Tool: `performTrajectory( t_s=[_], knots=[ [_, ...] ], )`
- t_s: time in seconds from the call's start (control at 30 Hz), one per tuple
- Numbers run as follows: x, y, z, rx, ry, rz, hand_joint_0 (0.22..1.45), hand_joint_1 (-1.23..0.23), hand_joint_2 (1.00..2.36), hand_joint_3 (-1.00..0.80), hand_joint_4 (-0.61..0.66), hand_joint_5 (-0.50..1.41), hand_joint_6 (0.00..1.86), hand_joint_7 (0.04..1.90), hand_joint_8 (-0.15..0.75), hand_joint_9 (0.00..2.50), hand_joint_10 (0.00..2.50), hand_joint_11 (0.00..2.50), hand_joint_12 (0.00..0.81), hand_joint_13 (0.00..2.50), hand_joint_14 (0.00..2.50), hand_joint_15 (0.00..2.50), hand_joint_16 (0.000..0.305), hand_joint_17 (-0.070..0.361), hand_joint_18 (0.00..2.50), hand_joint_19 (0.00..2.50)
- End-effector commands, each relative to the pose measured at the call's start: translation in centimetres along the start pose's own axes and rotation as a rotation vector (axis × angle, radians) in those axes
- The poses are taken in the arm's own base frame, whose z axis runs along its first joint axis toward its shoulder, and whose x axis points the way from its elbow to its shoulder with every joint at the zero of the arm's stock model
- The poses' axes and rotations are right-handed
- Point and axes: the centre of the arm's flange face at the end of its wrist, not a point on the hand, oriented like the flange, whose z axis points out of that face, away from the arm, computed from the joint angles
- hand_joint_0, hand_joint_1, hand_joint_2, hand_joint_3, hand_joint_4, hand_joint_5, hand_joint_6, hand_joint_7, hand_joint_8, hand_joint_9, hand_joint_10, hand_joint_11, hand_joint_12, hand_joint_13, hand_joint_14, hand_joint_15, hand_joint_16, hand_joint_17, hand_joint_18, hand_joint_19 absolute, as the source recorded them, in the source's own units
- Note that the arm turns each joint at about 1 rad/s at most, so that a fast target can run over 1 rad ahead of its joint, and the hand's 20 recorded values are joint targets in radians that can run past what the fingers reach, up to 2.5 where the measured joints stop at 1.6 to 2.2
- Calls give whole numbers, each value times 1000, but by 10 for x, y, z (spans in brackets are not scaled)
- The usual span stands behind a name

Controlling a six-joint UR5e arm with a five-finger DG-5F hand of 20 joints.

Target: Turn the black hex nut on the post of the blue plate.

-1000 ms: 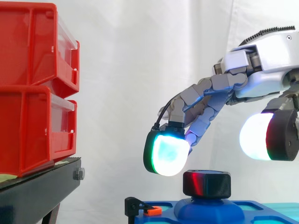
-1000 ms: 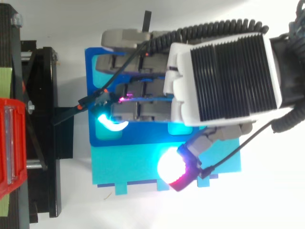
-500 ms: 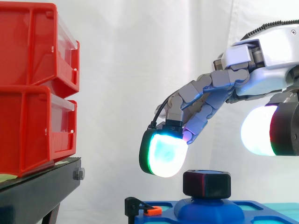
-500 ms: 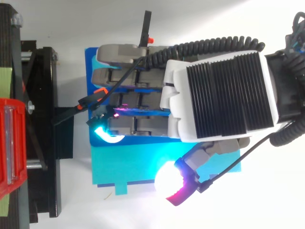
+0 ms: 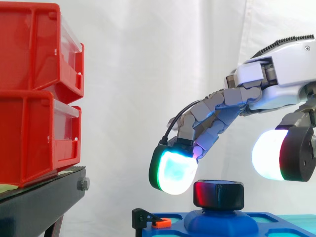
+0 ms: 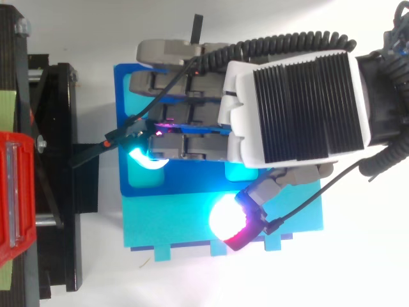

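Just left of the black hex nut (image 5: pixel 218 193), the cyan-and-green glowing pad (image 5: pixel 174 171) of my foremost finger hangs lower than it did half a second ago. Its bottom edge has dipped below the nut's top face, and I cannot tell whether the two touch. The nut sits unmoved on the domed post of the blue plastic plate (image 5: pixel 173 231), and a red gleam has come back onto its left face. Further right, my white-and-red thumb pad (image 5: pixel 269 155) has also sunk a little and stands clear of the nut. My hand (image 5: pixel 276 84) is spread, fingers loosely extended, thumb apart, holding nothing. Seen from above, the fingers lie across the blue plate and cover the nut. At far left, two red plastic bins (image 5: pixel 34 94) are stacked on a black metal stand (image 5: pixel 39 202). A small black clip with an orange tab (image 5: pixel 150 220) sits at the plate's left edge, a lighter teal slab (image 6: pixel 179 224) adjoins the plate, and a white curtain (image 5: pixel 148 74) hangs behind.
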Motion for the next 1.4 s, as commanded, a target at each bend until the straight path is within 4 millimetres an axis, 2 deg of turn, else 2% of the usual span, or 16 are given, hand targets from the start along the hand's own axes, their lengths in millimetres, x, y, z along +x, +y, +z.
performTrajectory(
  t_s=[0.0,0.17,1.07,1.37],
  knots=[
    [4,-3,-1,4,7,0,426,-381,1000,-500,215,-141,502,713,244,519,0,0,338,195,0,0,48,109,0,1],
    [12,-7,-2,7,0,1,432,-377,1000,-500,212,-136,502,726,248,545,0,0,334,196,0,0,48,107,0,2],
    [12,-34,-12,18,-3,-17,446,-380,1000,-500,217,-132,502,738,260,578,0,0,333,232,0,0,45,101,0,0],
    [11,-58,-22,22,-13,-24,448,-382,1000,-500,214,-132,502,740,263,578,0,0,332,234,0,0,44,99,0,0]
  ],
)
